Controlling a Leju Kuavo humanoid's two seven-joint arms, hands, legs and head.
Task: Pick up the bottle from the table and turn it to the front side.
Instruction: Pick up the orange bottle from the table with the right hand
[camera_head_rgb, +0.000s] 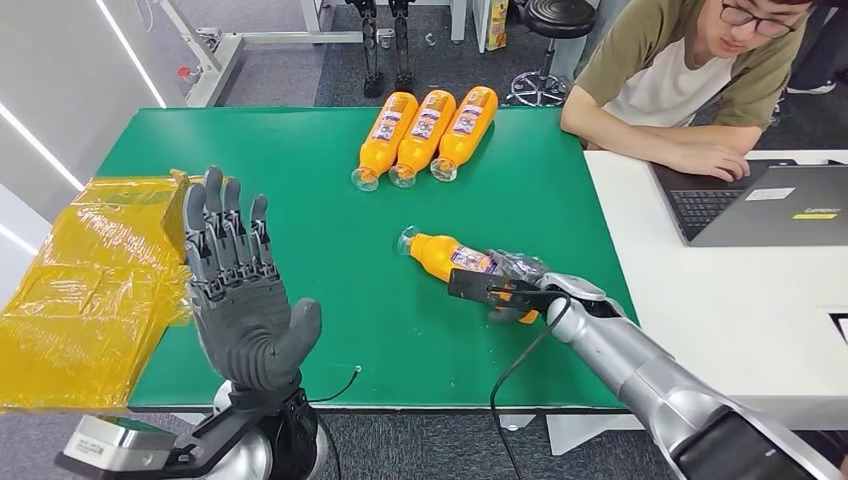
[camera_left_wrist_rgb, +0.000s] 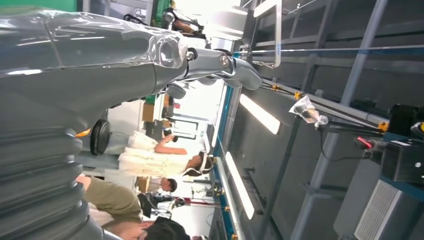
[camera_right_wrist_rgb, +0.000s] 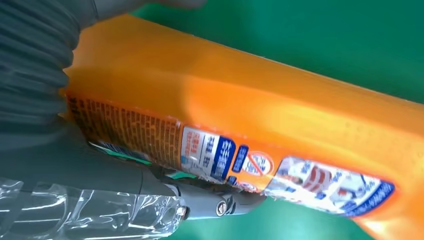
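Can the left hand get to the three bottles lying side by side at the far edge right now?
Probably yes: the left hand is raised, open and empty, and bare green table lies between it and the three bottles.

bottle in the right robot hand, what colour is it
Orange bottle, with a blue, white and red label; clearest in the right wrist view.

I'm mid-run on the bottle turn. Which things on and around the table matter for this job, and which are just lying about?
In the job:
- orange bottle lying on the green table, gripped by the right hand
- left hand, raised with fingers spread, holding nothing

Lying about:
- three orange bottles side by side at the far edge
- yellow plastic bags
- laptop and the person using it
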